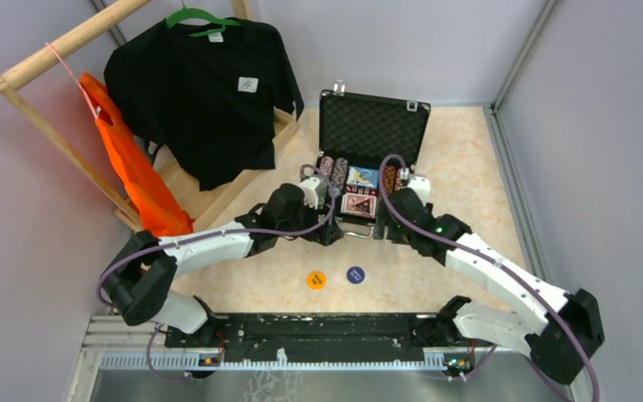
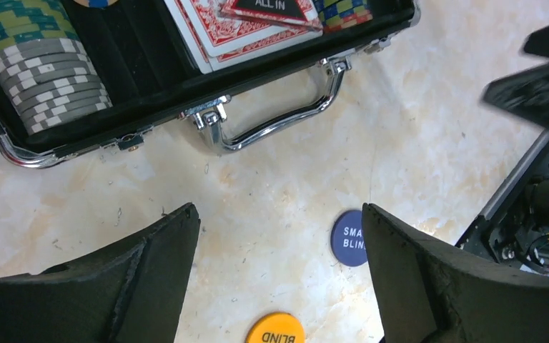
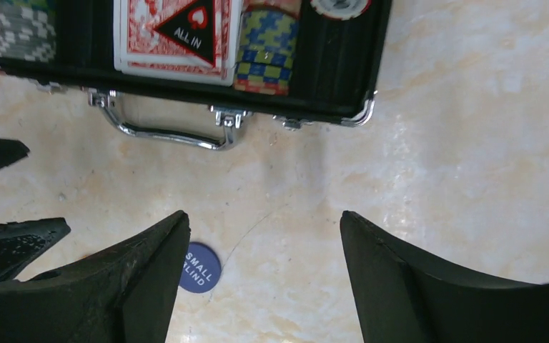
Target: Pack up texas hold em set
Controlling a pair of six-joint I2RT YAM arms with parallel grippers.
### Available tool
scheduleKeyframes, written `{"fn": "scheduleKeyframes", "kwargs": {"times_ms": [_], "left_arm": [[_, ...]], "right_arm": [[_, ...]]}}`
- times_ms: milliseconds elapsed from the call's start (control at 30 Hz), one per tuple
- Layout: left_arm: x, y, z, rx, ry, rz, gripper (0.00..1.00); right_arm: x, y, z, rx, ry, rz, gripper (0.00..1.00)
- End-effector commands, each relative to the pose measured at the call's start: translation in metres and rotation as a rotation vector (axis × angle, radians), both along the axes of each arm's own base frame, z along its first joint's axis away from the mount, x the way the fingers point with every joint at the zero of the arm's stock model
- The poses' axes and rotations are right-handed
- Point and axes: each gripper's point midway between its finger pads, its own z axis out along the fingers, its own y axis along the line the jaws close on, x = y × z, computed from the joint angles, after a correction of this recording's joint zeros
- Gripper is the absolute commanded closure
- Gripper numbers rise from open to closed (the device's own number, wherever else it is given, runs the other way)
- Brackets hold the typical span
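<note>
While both arms stretch forward over the table [image 1: 477,193], their grippers hang near the front edge of the open black case [image 2: 154,102]. The case stands at the far middle of the table with its foam-lined lid [image 1: 374,130] raised upright. The left gripper [image 2: 279,275] is released, its jaws spread wide with nothing between them but bare table, and the right gripper [image 3: 264,275] is likewise spread wide and empty. Both wrist cameras look down on the near wall of the case and its silver handle [image 2: 279,123], which lies flat on the table pointing toward the arms. Inside the tray, red-backed cards [image 2: 218,36] sit in the middle compartment with a black triangular token [image 3: 188,32] marked ALL IN lying on top of them. A row of grey chips [image 2: 53,82] stands on edge in the left compartment, and a row of yellow and blue chips [image 3: 264,46] stands just to the right of the cards. Two round tokens lie outside the case, on the table between it and the arm bases. One is a blue token [image 1: 355,274] marked SMALL BLIND; just to its left, not touching it, is an orange token [image 1: 316,280] whose visible lettering reads BLIND. On the far left, a black T-shirt [image 1: 205,92] on a green hanger [image 1: 194,15] and an orange bag [image 1: 138,172] hang from a wooden rack [image 1: 63,46].
</note>
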Motion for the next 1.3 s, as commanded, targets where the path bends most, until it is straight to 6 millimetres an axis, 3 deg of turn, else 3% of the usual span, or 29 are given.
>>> {"fn": "scheduleKeyframes", "kwargs": {"times_ms": [0,267,433,600,800,1267], "left_arm": [[-0.022,-0.004,-0.003,0.091,0.057,-0.123,0.12],[-0.078,-0.023,-0.028,0.333,0.206,-0.201,0.12],[-0.094,-0.039,-0.041,0.413,0.212,-0.233,0.11],[-0.091,-0.042,-0.054,0.486,0.181,-0.214,0.11],[-0.088,-0.052,-0.053,0.473,0.153,-0.224,0.11],[-0.089,-0.066,-0.061,0.541,0.104,-0.227,0.17]], "right_arm": [[0.003,-0.030,0.018,-0.020,-0.070,-0.032,0.22],[0.002,-0.046,0.013,-0.042,-0.073,-0.035,0.21],[0.007,-0.067,0.023,-0.029,-0.107,-0.126,0.20],[0.013,-0.086,0.041,0.041,-0.167,-0.217,0.20],[0.010,-0.108,0.062,0.141,-0.241,-0.327,0.20],[0.004,-0.126,0.086,0.142,-0.315,-0.402,0.20]]}}
